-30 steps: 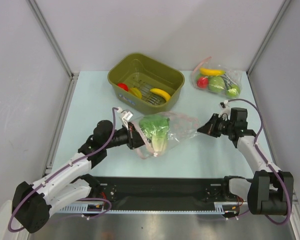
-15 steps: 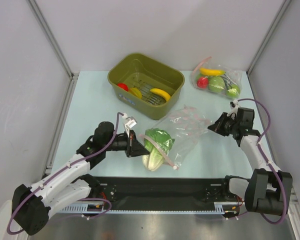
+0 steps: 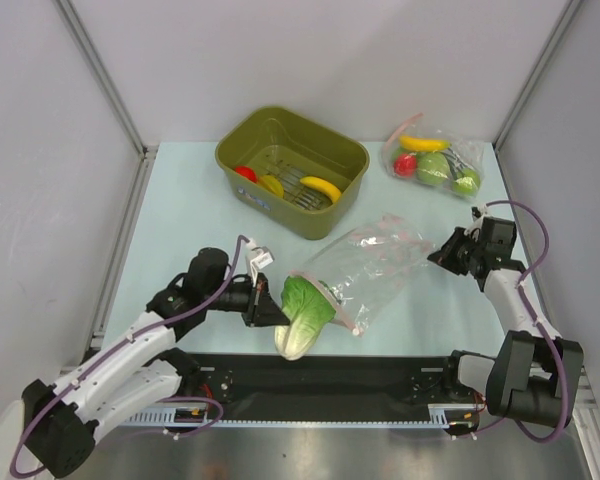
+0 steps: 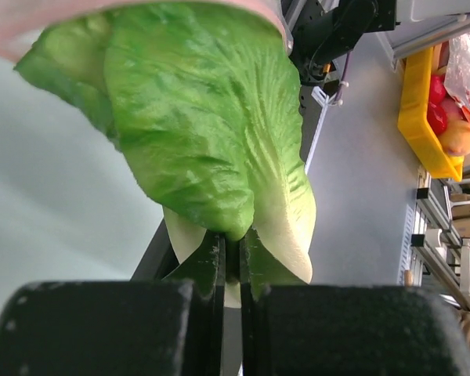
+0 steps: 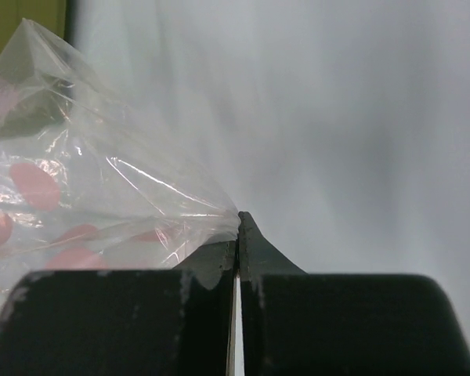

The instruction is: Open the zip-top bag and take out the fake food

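The clear zip-top bag (image 3: 375, 265) with its pink zip strip (image 3: 332, 303) lies stretched across the table's middle, mouth toward the left. My right gripper (image 3: 437, 254) is shut on the bag's far corner (image 5: 219, 219). My left gripper (image 3: 278, 317) is shut on the pale green-white cabbage (image 3: 302, 317), which hangs out of the bag's mouth over the table's near edge; it fills the left wrist view (image 4: 204, 133). A banana (image 3: 321, 188), a red fruit (image 3: 245, 173) and a small yellow piece (image 3: 271, 185) lie in the olive bin (image 3: 280, 130).
A second clear bag (image 3: 432, 162) with banana, red and bright green fruits lies at the back right. A black rail (image 3: 330, 375) runs along the table's near edge. Grey walls stand left and right.
My left gripper has pulled the cabbage down and toward the near edge, mostly out of the bag's mouth. My right gripper has moved right with the bag's corner, stretching the bag.
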Robot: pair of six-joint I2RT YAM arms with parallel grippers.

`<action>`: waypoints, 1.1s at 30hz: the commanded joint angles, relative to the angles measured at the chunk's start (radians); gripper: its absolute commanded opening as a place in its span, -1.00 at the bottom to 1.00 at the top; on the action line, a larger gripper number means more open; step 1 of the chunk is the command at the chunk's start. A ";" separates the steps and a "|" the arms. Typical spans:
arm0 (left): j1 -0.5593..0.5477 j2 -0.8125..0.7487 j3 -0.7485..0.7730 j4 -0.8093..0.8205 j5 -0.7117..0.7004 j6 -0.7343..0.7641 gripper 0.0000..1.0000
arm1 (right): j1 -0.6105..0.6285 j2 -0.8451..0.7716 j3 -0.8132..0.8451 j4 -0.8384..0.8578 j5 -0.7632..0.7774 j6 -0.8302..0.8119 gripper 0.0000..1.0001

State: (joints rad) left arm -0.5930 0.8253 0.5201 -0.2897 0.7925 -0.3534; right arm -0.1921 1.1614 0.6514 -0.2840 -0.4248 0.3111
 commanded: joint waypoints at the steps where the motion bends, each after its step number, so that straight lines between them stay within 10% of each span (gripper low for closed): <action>1: 0.012 -0.069 0.072 -0.058 0.011 0.034 -0.99 | -0.018 0.004 0.030 -0.004 0.057 -0.021 -1.00; 18: 0.170 -0.155 0.365 -0.295 -0.263 0.088 -0.99 | -0.038 -0.062 0.017 -0.053 0.161 -0.021 -0.97; 22: 0.186 -0.095 0.385 -0.227 -0.341 0.054 -0.99 | -0.038 -0.077 0.021 -0.078 0.126 -0.024 -0.23; 25: 0.188 -0.051 0.432 -0.169 -0.418 0.044 -0.99 | -0.038 -0.104 0.031 -0.116 0.127 -0.027 0.82; 33: 0.191 0.122 0.603 -0.037 -0.579 0.059 -0.99 | -0.036 -0.235 0.085 -0.211 0.195 -0.009 0.98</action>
State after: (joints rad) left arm -0.4107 0.9188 1.0225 -0.4835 0.3050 -0.2955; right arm -0.2253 0.9833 0.6659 -0.4591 -0.2630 0.2951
